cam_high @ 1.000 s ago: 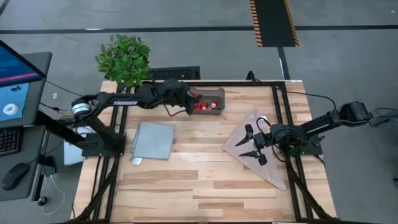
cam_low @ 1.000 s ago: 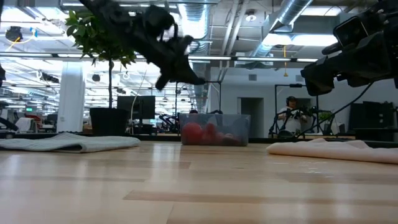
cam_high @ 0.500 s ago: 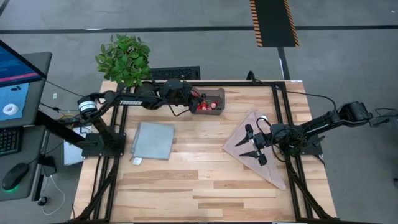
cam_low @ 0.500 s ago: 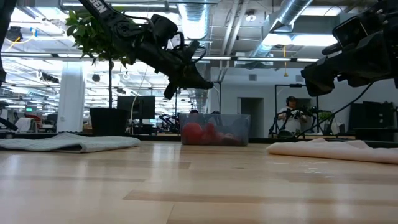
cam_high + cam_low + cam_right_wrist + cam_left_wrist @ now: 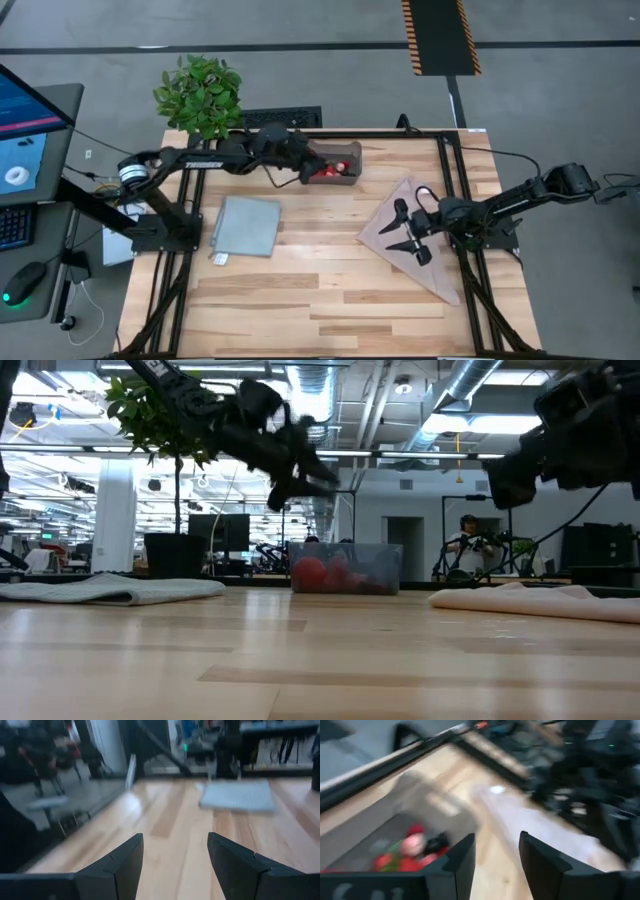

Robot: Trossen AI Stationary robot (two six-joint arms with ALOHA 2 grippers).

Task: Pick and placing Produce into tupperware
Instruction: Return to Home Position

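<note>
The tupperware [image 5: 340, 163], a translucent grey tub, stands on the table's far side and holds red and pink produce [image 5: 327, 170]. The low view shows the produce [image 5: 320, 574] through the tub's wall [image 5: 385, 565], and the left wrist view shows the produce [image 5: 402, 857] just beyond the fingers. My left gripper [image 5: 308, 168] hangs over the tub's left end [image 5: 318, 478]. It is open, with nothing between its fingers [image 5: 496, 857]. My right gripper [image 5: 404, 232] waits open [image 5: 175, 857] above a beige cloth at the right.
A pale blue-grey mat [image 5: 247, 225] lies left of centre, also in the right wrist view [image 5: 237, 796]. A beige cloth [image 5: 440, 270] covers the right side under my right gripper. A potted plant [image 5: 200, 95] stands at the far left corner. Bare wood fills the table's near half.
My left gripper has edged toward the table's right, over the tub's left end, and tipped its fingers further down. In the low view its fingertips were together before and are now parted. My right arm has moved slightly, its gripper tilting and rising a little.
</note>
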